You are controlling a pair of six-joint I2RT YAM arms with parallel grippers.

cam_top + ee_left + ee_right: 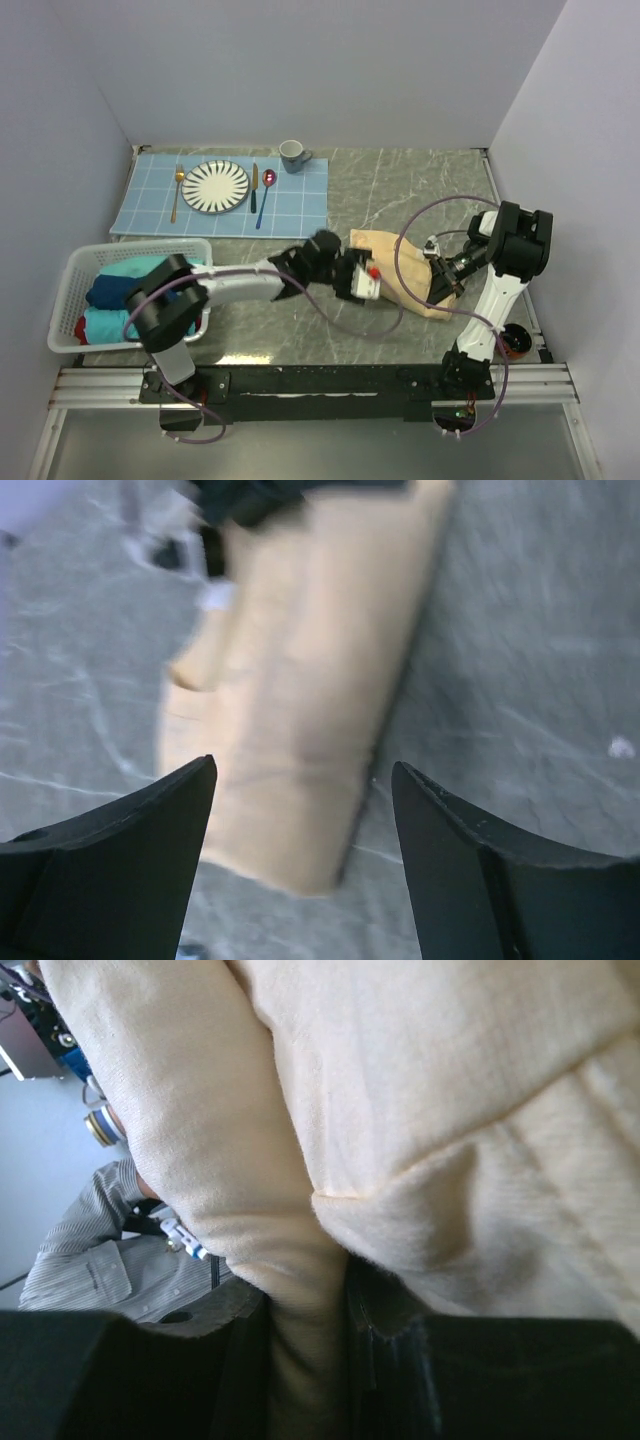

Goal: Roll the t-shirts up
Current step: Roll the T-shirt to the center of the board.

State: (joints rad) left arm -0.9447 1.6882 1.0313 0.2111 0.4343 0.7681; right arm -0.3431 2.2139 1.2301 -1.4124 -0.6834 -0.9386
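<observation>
The grey marble-look tabletop point(400, 190) carries everything here. Back left there's a light blue grid placemat point(300, 205), and at the near left sits a white basket point(75, 265) with a teal t-shirt point(140, 268) and a navy t-shirt point(105, 293) stuffed inside. The pale yellow-tan t-shirt point(385, 245) lies bunched into a long folded bundle on the right half of the tabletop, between the 2 arms. The left end effector point(365, 280) sits at the bundle's left end with its fingers point(150, 830) spread wide apart and nothing pinched between them; from its wrist view the cloth lies below the gap, a bit blurry. The right end effector point(445, 270) is at the bundle's right end, clamped on a fold of that same shirt, and its wrist view shows cloth squeezed down between the dark fingers point(400, 1380). On the placemat: 1 striped plate point(216, 186), 1 grey mug point(293, 155) at the back corner, then a fork point(177, 192), knife point(254, 185) and spoon point(266, 195).
</observation>
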